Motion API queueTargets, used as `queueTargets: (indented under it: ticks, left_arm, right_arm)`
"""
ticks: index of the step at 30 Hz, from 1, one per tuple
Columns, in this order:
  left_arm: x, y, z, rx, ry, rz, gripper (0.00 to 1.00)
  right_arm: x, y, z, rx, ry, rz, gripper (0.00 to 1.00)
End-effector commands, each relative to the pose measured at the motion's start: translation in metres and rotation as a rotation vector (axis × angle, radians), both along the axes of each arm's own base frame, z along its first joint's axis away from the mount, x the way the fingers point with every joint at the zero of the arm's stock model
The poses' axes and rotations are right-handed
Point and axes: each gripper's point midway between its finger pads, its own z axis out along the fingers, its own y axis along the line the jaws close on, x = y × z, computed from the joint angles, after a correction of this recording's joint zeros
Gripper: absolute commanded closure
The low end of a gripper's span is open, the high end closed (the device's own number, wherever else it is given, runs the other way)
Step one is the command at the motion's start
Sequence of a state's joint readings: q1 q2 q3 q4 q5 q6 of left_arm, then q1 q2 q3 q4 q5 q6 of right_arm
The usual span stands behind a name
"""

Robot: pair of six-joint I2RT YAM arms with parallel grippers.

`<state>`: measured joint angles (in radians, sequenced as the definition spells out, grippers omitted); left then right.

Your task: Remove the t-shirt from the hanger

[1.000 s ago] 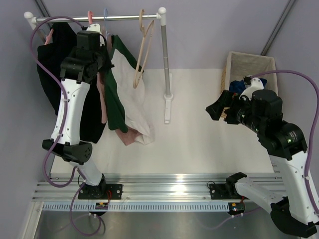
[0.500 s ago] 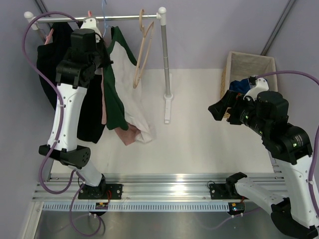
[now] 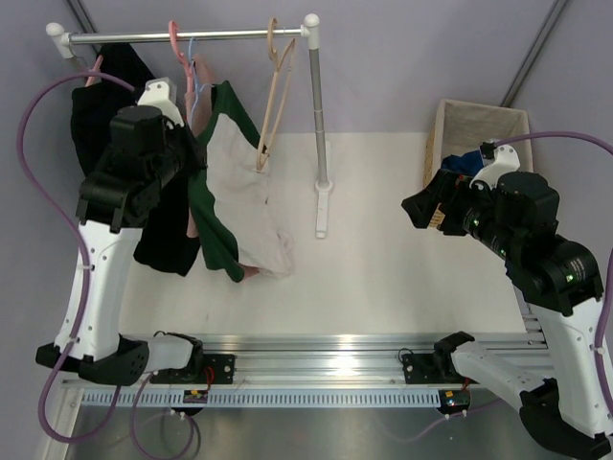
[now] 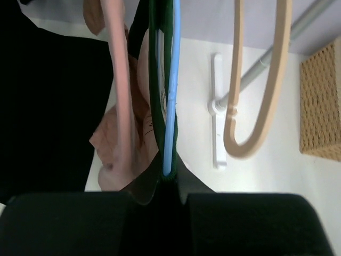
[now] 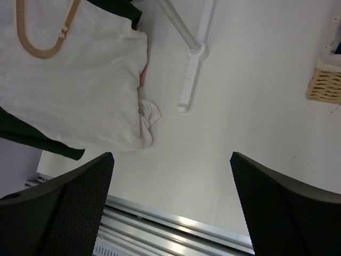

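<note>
Right end effector [image 5: 170, 160]: jaws spread fully wide, empty, poised over the white desk [image 3: 383, 268], well apart from the clothes. Left end effector [image 4: 170, 196]: pinched shut on the dark green collar fabric of the cream-bodied, green-sleeved raglan t-shirt [image 3: 244, 187]; the thin light-blue wire hanger [image 4: 171, 80] appears to run into the same pinch. T-shirt: on that hanger, hung from the metal rail [image 3: 239, 34] at the desk's far left, hem pooled on the desk. It sits between a dusty-pink t-shirt [image 4: 104, 154] on a thick pink plastic hanger [image 4: 114, 53] and a bare tan wooden hanger [image 4: 279, 53]. Hazards, judged: wire caught with the cloth would bring the hanger off the rail with the shirt; a one-sided pull may snag or stretch the collar on the far shoulder; the touching pink neighbour may be dragged along. Markings: no brand, label or legible writing in any view.
</note>
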<state>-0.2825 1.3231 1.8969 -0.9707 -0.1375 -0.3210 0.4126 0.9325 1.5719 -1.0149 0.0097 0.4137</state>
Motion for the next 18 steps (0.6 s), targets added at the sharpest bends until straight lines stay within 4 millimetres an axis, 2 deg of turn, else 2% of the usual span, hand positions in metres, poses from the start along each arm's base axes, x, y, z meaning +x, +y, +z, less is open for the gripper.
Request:
queueTargets:
  ticks: [1, 2, 4, 5, 8, 10, 12, 14, 15, 16, 18]
  left_arm:
    - [-0.025, -0.015, 0.021, -0.073, -0.088, -0.106, 1.0]
    - [-0.029, -0.017, 0.012, -0.069, -0.066, -0.121, 1.0]
    - [-0.04, -0.022, 0.01, -0.087, -0.059, -0.158, 1.0]
    - [-0.052, -0.022, 0.014, -0.105, -0.07, -0.17, 1.0]
    - [-0.078, -0.027, 0.007, -0.144, -0.05, -0.201, 1.0]
    - [-0.09, -0.027, -0.009, -0.151, 0.003, -0.202, 1.0]
    - [-0.107, -0.024, -0.014, -0.171, 0.01, -0.206, 1.0]
    - [-0.12, -0.025, -0.032, -0.192, 0.062, -0.216, 1.0]
    - [-0.134, -0.024, -0.031, -0.208, 0.049, -0.233, 1.0]
    - [-0.141, -0.024, -0.041, -0.211, 0.076, -0.24, 1.0]
    - [-0.155, -0.025, -0.045, -0.239, 0.085, -0.263, 1.0]
  right_arm:
    - [0.004, 0.002, 0.028, 0.0, -0.092, 0.023, 0.01]
    - [0.007, 0.003, 0.025, -0.006, -0.081, 0.024, 0.01]
    - [0.009, 0.004, 0.025, -0.008, -0.077, 0.022, 0.01]
    - [0.008, 0.009, 0.024, 0.003, -0.069, 0.047, 0.01]
    - [0.009, 0.011, 0.027, 0.016, -0.081, 0.05, 0.0]
    - [0.009, 0.013, 0.032, 0.03, -0.099, 0.058, 0.01]
    - [0.006, 0.016, 0.043, 0.051, -0.134, 0.081, 0.01]
    - [-0.001, 0.024, 0.052, 0.077, -0.165, 0.141, 0.01]
    - [-0.003, 0.028, 0.059, 0.095, -0.191, 0.165, 0.02]
    - [-0.007, 0.034, 0.062, 0.11, -0.2, 0.202, 0.03]
    - [-0.014, 0.041, 0.076, 0.148, -0.252, 0.253, 0.05]
